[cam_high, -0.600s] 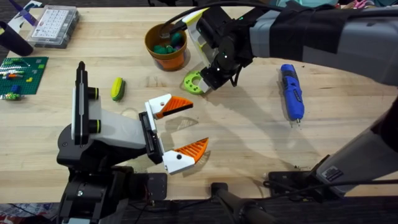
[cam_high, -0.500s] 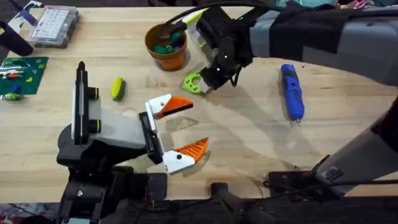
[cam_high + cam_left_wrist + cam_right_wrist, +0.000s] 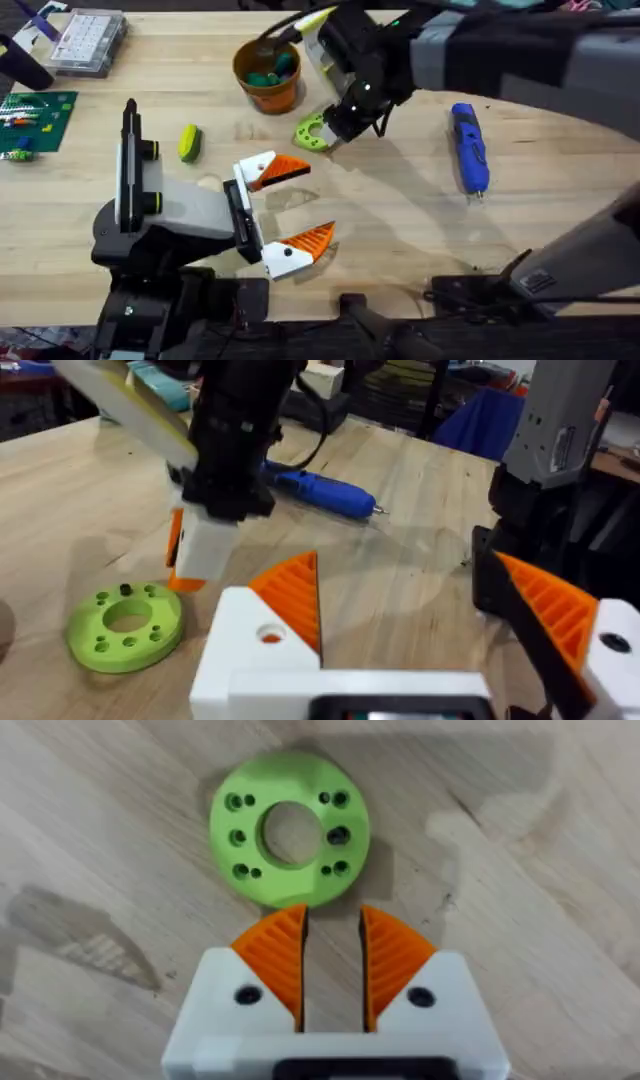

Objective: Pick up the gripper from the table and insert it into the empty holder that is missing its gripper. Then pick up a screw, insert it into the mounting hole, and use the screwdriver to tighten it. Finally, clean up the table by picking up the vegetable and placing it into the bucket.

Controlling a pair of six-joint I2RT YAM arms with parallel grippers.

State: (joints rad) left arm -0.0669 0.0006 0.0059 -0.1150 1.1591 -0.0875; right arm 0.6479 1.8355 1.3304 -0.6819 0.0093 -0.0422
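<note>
The lime-green ring (image 3: 311,131) (image 3: 290,828) (image 3: 125,627) lies flat on the table (image 3: 400,220). My right gripper (image 3: 334,136) (image 3: 332,915) (image 3: 203,550) hovers right at the ring's edge, open by a narrow gap with nothing between the orange pads. My left gripper (image 3: 318,200) (image 3: 400,565) stands wide open and empty near the front. The yellow-and-green vegetable (image 3: 188,142) lies left of centre. The orange bucket (image 3: 267,78) stands at the back and holds small teal and green pieces. The blue screwdriver (image 3: 468,147) (image 3: 318,492) lies to the right.
A clear parts box (image 3: 86,40) sits at the back left, with a green studded baseplate (image 3: 36,121) in front of it. Dark hardware (image 3: 470,292) lines the front edge on the right. Bare wood lies between the ring and the screwdriver.
The right arm has edged slightly toward the far side above the ring. The ring, the left gripper and everything else stay where they were.
</note>
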